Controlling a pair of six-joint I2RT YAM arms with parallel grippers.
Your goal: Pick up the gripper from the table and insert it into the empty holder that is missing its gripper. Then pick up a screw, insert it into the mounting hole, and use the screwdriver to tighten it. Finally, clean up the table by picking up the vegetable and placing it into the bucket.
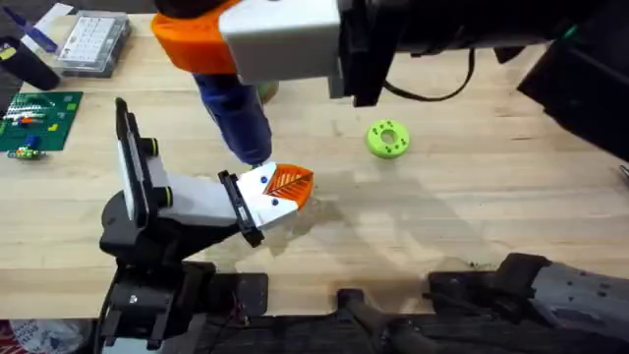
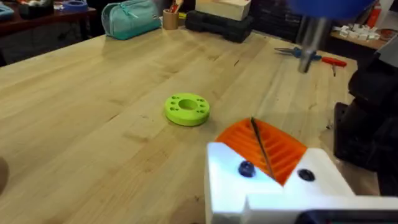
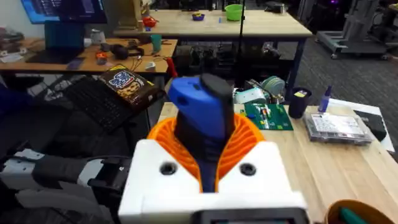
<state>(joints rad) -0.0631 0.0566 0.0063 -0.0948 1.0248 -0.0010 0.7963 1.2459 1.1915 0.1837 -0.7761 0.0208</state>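
The holder (image 1: 197, 202) is the white wedge head on my left arm, with its black end plate and a tall thin panel (image 1: 128, 147) behind. The orange ribbed gripper (image 1: 287, 182) sits in it on its white base (image 2: 261, 186). A blue screw head (image 2: 246, 168) shows in that base. My right gripper (image 1: 246, 44), raised high under the camera, is shut on the blue screwdriver (image 3: 199, 106). The screwdriver slants down, and its thin bit (image 2: 261, 146) hangs in the air short of the orange ribs. The bucket (image 3: 357, 210) peeks in with something dark green inside. I cannot tell whether that is the vegetable.
A lime-green disc with holes (image 1: 386, 138) lies right of the holder. A clear compartment box (image 1: 93, 41) and a green circuit board (image 1: 39, 118) sit at the far left. Open wood stretches across the right half of the table (image 1: 491, 197).
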